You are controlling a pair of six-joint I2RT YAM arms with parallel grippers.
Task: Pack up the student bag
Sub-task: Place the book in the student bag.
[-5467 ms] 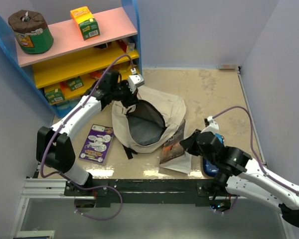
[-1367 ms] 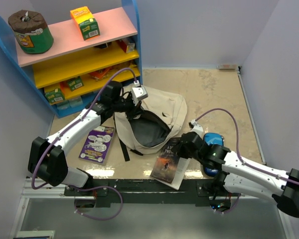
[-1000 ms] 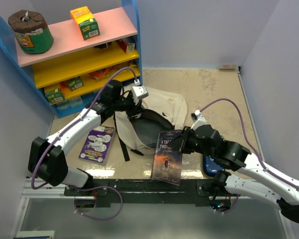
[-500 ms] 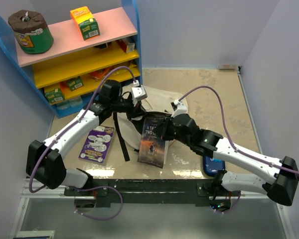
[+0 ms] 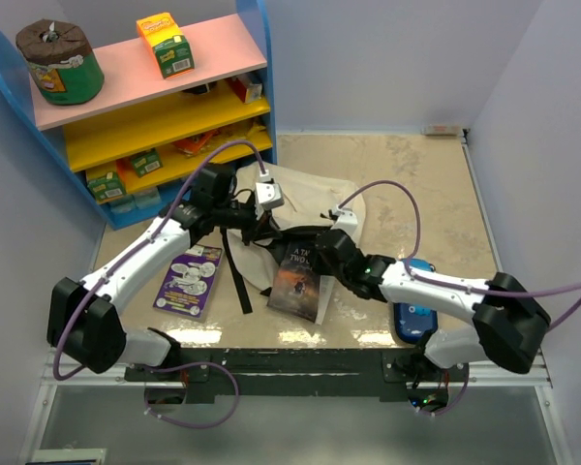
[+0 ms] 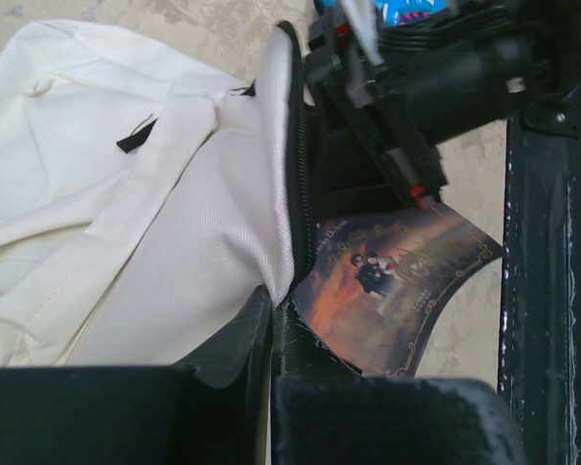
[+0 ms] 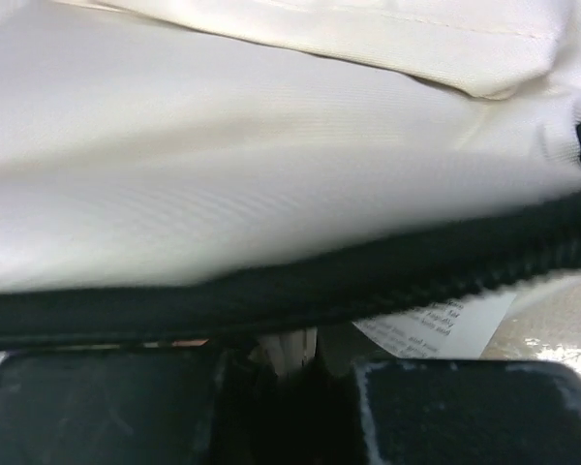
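So left pincer (image 6: 271,378) is clamped on the zipper rim of the floppy cream fabric backpack (image 5: 305,189), right pincer (image 7: 289,363) pinches the dark-covered paperback book (image 5: 295,283).

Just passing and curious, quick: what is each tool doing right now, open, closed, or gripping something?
Left tool: closed on the bag, at the rim of its opening.
Right tool: closed on the book.

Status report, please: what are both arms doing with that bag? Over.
Left jaws shut on student bag rim, holding mouth open. Right jaws shut on book, one end at the mouth. Nothing blocking seen.
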